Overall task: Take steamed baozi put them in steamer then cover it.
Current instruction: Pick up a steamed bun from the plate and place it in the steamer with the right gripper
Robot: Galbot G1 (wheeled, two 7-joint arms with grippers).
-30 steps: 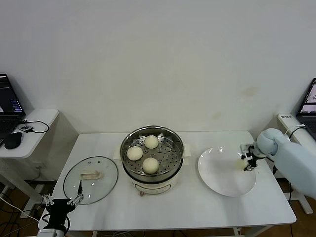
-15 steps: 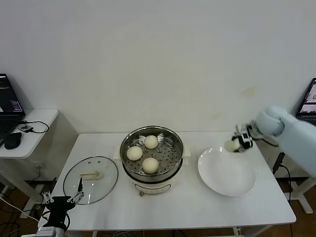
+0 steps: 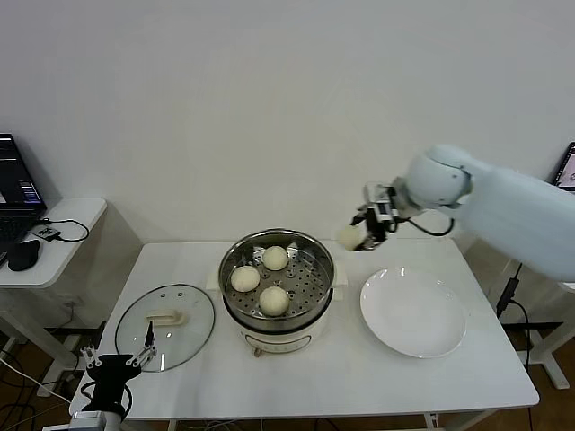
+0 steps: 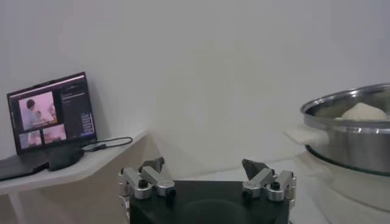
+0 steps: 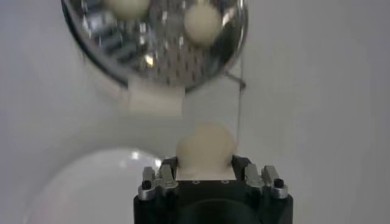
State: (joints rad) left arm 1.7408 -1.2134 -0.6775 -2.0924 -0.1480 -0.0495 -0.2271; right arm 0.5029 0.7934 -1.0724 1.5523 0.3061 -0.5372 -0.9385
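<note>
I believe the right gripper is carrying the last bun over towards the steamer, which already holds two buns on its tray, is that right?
Not quite: the steamer already holds three buns, not two, as the head view shows. The rest stands: the right gripper is shut on the last bun, held in the air between the white plate and the steamer.

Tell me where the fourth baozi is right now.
The fourth baozi is in the right gripper, in the air right of the steamer, above the table between it and the white plate.
</note>
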